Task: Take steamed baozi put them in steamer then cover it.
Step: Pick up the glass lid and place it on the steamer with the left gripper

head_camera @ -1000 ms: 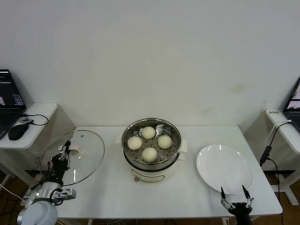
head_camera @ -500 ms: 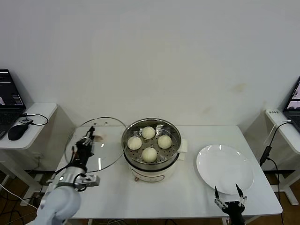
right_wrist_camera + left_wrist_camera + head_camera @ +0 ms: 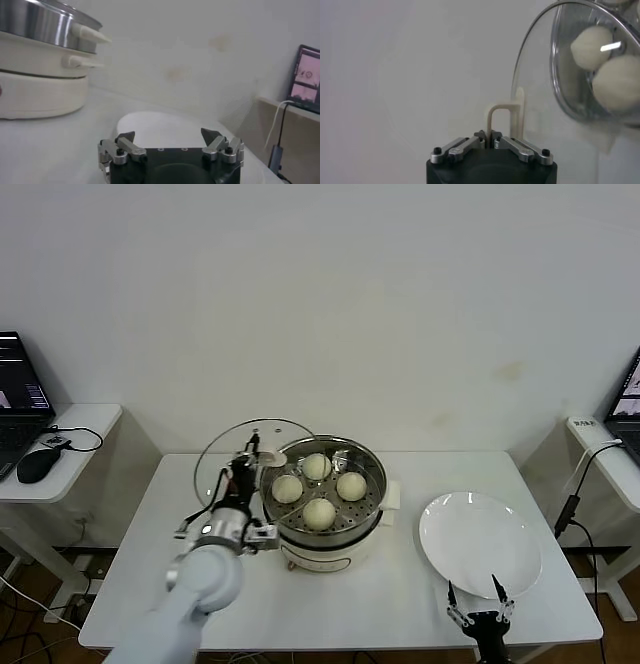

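The steel steamer [image 3: 325,519] on its white base stands at the table's middle, with several cream-white baozi [image 3: 319,513] on its perforated tray. My left gripper [image 3: 246,474] is shut on the cream handle [image 3: 498,116] of the clear glass cover [image 3: 240,456], holding it tilted in the air just left of the steamer's rim. In the left wrist view the cover [image 3: 580,65] shows with baozi [image 3: 620,82] seen through the glass. My right gripper [image 3: 471,601] is open and empty low at the table's front right, in front of the white plate [image 3: 480,542].
The white plate [image 3: 150,125] lies right of the steamer [image 3: 45,30]. Side tables with laptops stand at far left and far right; a mouse [image 3: 40,465] lies on the left one. A cable hangs at the right [image 3: 570,509].
My left gripper has carried the cover from the table's left side rightward and up to the steamer's left rim. The right gripper has drifted slightly left and lower.
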You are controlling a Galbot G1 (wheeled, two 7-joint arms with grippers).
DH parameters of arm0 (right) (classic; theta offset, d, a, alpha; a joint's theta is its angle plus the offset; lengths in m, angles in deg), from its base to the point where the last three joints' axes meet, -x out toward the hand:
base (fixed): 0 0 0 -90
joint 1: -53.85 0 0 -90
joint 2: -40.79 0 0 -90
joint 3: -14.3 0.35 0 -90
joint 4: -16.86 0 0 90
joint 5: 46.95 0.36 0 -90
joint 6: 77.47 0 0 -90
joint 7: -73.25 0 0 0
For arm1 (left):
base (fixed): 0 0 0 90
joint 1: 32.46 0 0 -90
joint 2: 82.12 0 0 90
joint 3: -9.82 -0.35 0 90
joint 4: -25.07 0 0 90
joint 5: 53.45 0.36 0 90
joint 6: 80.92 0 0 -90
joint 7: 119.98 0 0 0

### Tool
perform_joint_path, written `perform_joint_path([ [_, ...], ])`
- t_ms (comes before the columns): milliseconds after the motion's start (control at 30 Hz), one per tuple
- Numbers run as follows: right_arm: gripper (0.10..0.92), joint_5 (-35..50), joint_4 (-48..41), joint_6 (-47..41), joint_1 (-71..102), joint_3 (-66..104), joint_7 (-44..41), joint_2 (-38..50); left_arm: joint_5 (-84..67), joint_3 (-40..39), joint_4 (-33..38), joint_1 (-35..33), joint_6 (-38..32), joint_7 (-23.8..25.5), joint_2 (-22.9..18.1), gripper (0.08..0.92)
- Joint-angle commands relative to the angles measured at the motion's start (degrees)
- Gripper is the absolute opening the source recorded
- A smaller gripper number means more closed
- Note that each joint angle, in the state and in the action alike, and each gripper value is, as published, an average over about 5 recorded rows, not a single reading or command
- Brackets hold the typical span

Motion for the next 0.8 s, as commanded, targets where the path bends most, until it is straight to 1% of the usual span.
perform_joint_path([
  [33,0.823,-2.45,-0.73,0.28,-0.23,-0.38,0.56,-0.39,8.27,-8.0,-6.32,7.18,4.69,8.24,-9.95,0.129],
  [400,0.823,-3.61,-1.68,0.76,-0.16,-0.75,1.01,-0.47,11.72,-8.02,-10.12,7.32,5.15,9.71,-15.5,0.129],
  [800,0.823,-3.94,-2.29,0.82,-0.12,-1.38,0.97,-0.45,14.2,-8.29,-11.79,6.39,4.56,9.46,-18.28,0.129],
])
